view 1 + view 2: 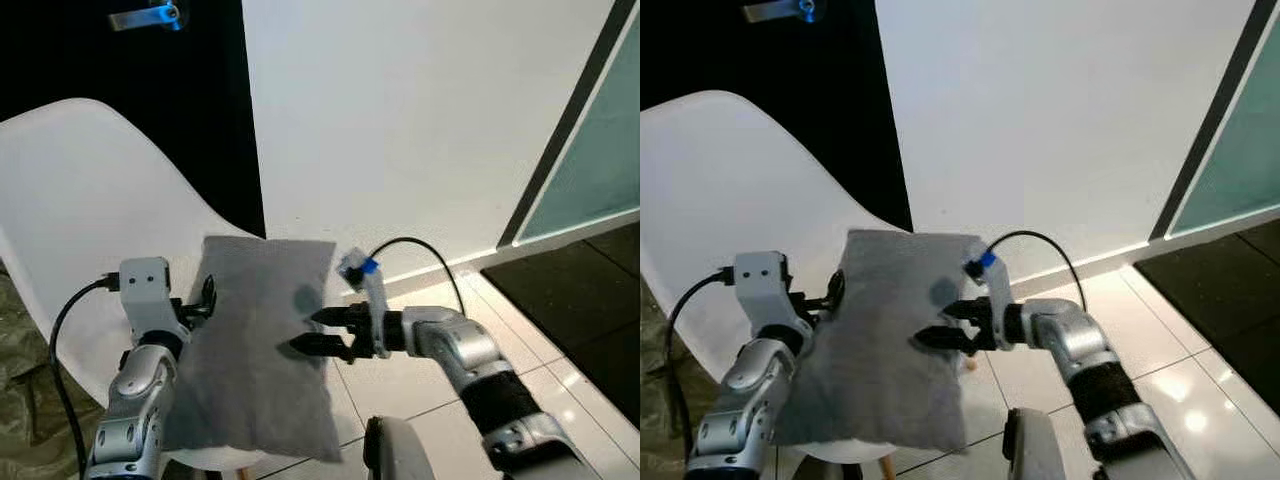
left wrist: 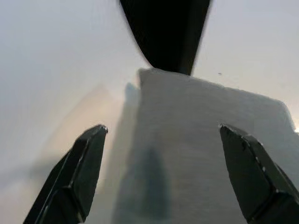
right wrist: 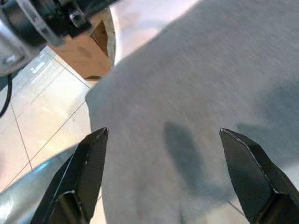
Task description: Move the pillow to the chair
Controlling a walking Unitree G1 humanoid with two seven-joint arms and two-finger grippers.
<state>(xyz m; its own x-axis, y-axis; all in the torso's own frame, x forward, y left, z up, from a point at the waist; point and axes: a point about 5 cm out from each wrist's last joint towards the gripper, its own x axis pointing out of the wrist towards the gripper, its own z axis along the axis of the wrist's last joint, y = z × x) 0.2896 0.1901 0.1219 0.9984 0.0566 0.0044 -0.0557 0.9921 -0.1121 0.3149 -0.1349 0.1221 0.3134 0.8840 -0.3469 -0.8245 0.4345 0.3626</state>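
pillow (image 1: pixel 258 345) on chair (image 1: pixel 85 210), grippers prob. either side

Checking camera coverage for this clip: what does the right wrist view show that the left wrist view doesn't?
Right wrist view: glossy tiled floor, a wooden chair leg and the left arm's silver wrist.
Left wrist view: the white moulded plastic chair shell and a black wall strip.
Both: the grey rectangular fabric pillow between that gripper's spread black fingers.

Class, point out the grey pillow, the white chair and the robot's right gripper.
grey pillow (image 1: pixel 255 350), left eye view, middle of its fabric.
white chair (image 1: pixel 90 190), left eye view, bare backrest.
right gripper (image 1: pixel 308 332), left eye view, midway between its fingertips.
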